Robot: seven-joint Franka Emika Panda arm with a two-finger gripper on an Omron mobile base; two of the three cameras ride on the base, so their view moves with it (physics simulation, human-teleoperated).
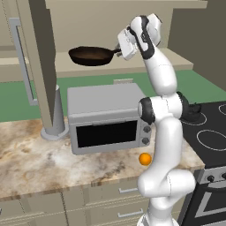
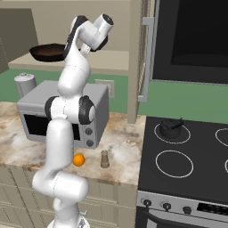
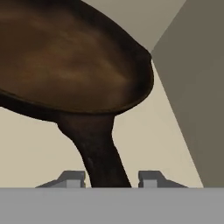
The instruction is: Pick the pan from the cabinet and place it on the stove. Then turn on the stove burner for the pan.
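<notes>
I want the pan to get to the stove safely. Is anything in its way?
Maybe. The pan sits on the cabinet shelf, above the microwave. On the stove, a small dark pot fills one ring, but the nearer burner is bare.

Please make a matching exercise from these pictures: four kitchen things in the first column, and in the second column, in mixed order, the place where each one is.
Things:
1. pan
2. small dark lidded pot
3. orange ball
4. microwave

Places:
A. on the black stove, inside a white ring
B. on the shelf of the open cabinet
C. on the counter, below the cabinet
D. on the counter in front of the microwave, near the edge

Pairs: 1-B, 2-A, 3-D, 4-C
</notes>
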